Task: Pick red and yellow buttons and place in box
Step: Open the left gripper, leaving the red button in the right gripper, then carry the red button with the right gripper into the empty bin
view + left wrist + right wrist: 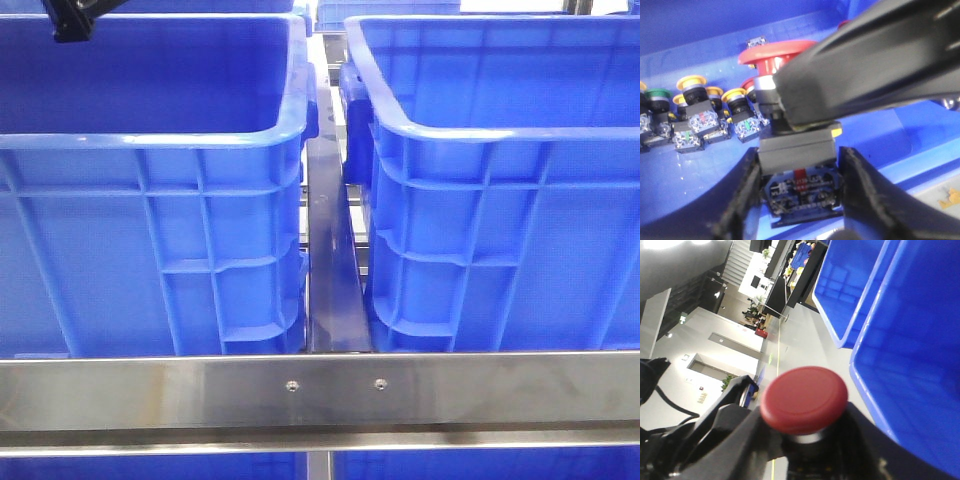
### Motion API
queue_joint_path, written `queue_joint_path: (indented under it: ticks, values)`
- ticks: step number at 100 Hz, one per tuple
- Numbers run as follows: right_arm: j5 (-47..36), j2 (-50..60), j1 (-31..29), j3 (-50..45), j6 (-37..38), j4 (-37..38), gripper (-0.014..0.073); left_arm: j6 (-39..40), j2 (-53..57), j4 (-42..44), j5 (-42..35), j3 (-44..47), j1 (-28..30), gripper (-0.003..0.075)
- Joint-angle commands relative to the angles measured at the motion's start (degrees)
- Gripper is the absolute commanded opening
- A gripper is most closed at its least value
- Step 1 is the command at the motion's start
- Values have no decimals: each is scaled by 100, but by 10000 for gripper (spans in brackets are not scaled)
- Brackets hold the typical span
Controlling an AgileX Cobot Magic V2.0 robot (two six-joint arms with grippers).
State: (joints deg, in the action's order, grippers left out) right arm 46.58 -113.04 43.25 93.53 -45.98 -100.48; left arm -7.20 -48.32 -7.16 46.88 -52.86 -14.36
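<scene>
1. The left gripper [799,197] is clamped on a red mushroom-head button [785,54] inside the blue bin [700,30], beside the yellow buttons [735,95] there.
2. The right gripper [800,450] grips another red button [804,399] outside the blue bins.

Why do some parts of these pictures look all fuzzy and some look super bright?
Left wrist view: the black hand and the big dark part crossing above it are too close to the camera, so they blur; the yellow buttons behind look sharper. Right wrist view: the red button fills the front slightly soft, and the room behind glares white. Front view: the steel rail shines.
</scene>
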Motion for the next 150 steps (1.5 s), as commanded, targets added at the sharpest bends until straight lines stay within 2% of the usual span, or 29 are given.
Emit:
queue_joint_path:
  ticks: [1,12,35,45,64,71,111,150]
  values:
    - [362,352,33,226,-109,-442,247,-3,33,-102,-224,-158,-41,-19]
    - [362,352,33,226,-109,-436,202,-3,33,-102,-224,-158,-41,-19]
    - [362,352,33,226,-109,-436,202,-3,33,-102,-224,-158,-41,2]
    - [362,352,33,226,-109,-436,202,-3,33,-102,-274,-158,-41,99]
    - [362,352,33,226,-109,-436,202,-3,33,-102,-317,-158,-41,410]
    - [362,352,33,226,-109,-436,202,-3,33,-102,-326,-158,-41,467]
    - [119,352,-157,226,-112,-335,202,-3,33,-102,-439,-158,-41,476]
    - [533,433,-1037,211,-116,-241,202,-3,33,-102,-439,-158,-41,475]
